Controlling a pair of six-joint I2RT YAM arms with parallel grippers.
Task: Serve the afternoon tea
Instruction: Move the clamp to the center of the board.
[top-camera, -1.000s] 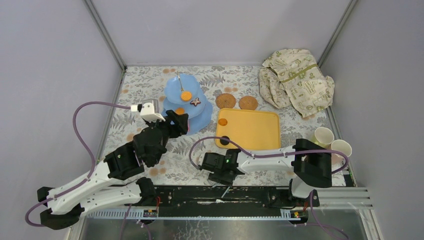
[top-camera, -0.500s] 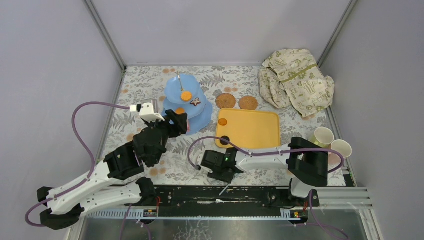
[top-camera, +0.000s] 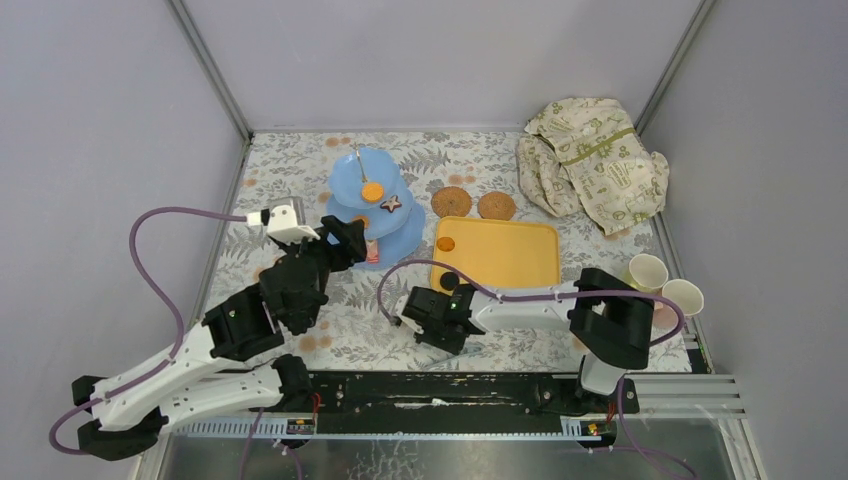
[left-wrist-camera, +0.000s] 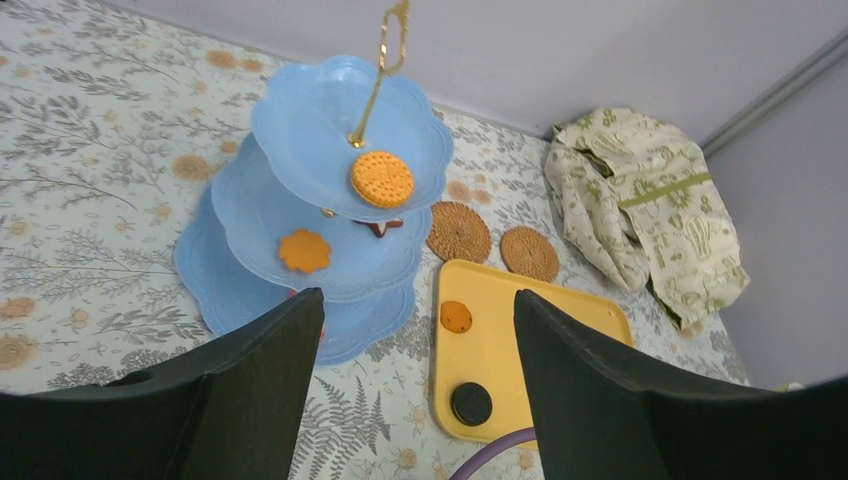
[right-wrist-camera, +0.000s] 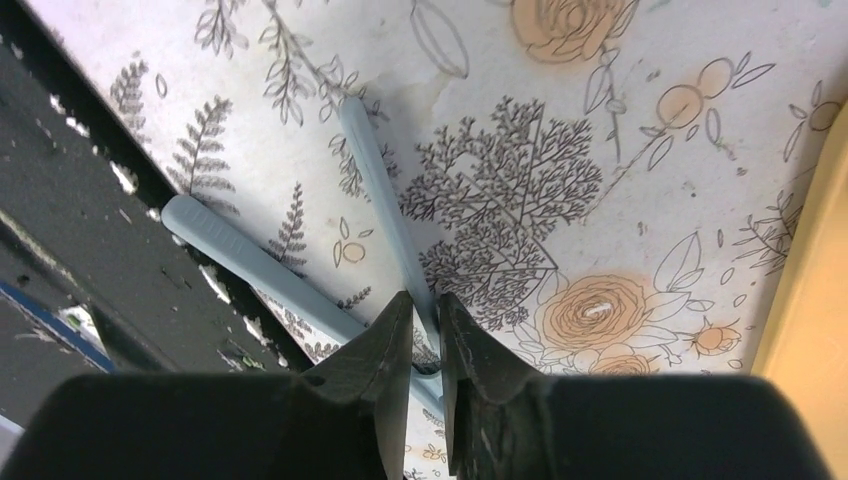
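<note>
The light-blue three-tier stand (top-camera: 400, 238) (left-wrist-camera: 300, 120) carries a round orange biscuit (left-wrist-camera: 382, 178) on its top tier. An orange flower biscuit (left-wrist-camera: 304, 250) and a dark star pastry (top-camera: 391, 203) lie lower down. My left gripper (top-camera: 358, 238) (left-wrist-camera: 415, 300) hangs open and empty just in front of the stand. Two woven coasters (top-camera: 452, 201) (top-camera: 496, 206) lie behind the yellow tray (top-camera: 510, 255). Two pale cups (top-camera: 647, 272) (top-camera: 684, 296) stand at the right edge. My right gripper (top-camera: 437, 338) (right-wrist-camera: 424, 305) is low near the front rail, its jaws nipped on one arm of the pale-blue tongs (right-wrist-camera: 385, 190).
The tray holds an orange biscuit (left-wrist-camera: 456, 317) and a dark sandwich biscuit (left-wrist-camera: 471, 403). A crumpled cream cloth (top-camera: 590, 165) with green print lies at the back right. The black rail (right-wrist-camera: 70, 230) runs along the table's near edge, right beside the tongs.
My right gripper's jaws have drawn the tongs' arm back from over the black rail onto the table, and the arm has edged left. The left gripper has drawn back a little from the stand.
</note>
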